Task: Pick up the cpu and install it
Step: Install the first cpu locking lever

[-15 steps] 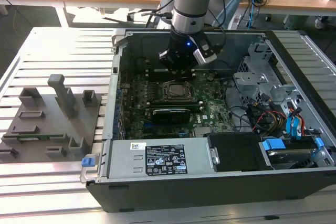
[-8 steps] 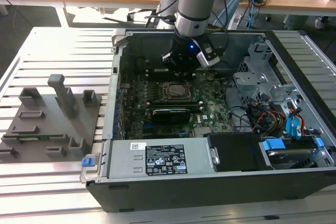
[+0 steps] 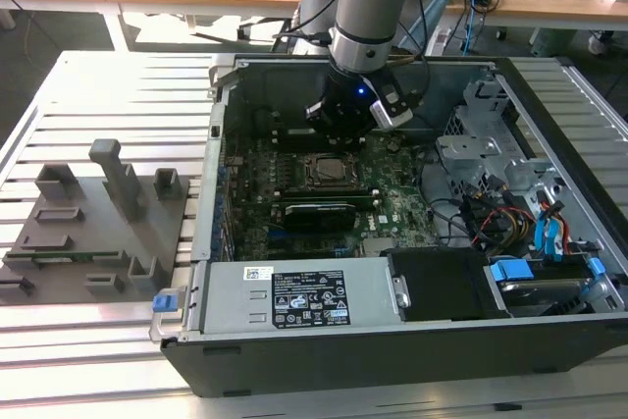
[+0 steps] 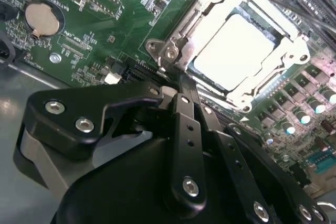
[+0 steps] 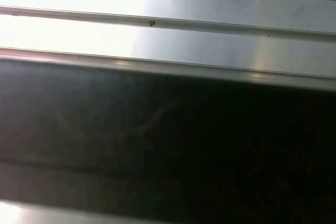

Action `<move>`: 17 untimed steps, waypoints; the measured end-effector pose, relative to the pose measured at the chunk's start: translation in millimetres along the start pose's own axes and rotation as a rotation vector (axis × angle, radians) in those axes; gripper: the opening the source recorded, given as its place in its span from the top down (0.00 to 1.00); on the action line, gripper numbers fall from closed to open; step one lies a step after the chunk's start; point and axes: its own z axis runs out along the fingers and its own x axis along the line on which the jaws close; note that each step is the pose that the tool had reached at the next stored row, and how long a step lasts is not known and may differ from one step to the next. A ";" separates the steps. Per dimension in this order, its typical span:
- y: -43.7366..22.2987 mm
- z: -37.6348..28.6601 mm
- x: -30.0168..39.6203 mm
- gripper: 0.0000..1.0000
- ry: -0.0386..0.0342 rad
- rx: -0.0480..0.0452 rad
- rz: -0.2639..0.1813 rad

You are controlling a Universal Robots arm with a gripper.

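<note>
The cpu (image 4: pixel 236 45) lies flat in the motherboard socket, its pale silvery top framed by the metal socket frame (image 4: pixel 176 51). In the exterior view the cpu (image 3: pixel 329 170) sits mid-board inside the open computer case (image 3: pixel 392 340). My gripper (image 3: pixel 345 130) hangs inside the case just beyond the socket's far edge. In the second wrist view the gripper (image 4: pixel 177 85) has its black fingers (image 4: pixel 185 124) drawn together, tips right beside a corner of the socket frame. Nothing shows between the fingers.
A grey fixture (image 3: pixel 98 213) with blocks and posts lies on the slatted table (image 5: pixel 168 40) at the exterior view's left. Drive cages and cables (image 3: pixel 510 203) crowd the case's right side. A coin battery (image 4: pixel 42 19) sits on the board near the gripper.
</note>
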 end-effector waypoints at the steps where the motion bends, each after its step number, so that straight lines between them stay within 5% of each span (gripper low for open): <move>1: -0.2 0.1 -0.1 0.89 0.0002 0.0001 0.000; 8: -0.1 -3.8 -0.5 0.89 -0.0014 0.0006 0.000; 17: -2.6 -1.0 -0.3 0.89 -0.0009 0.0032 0.000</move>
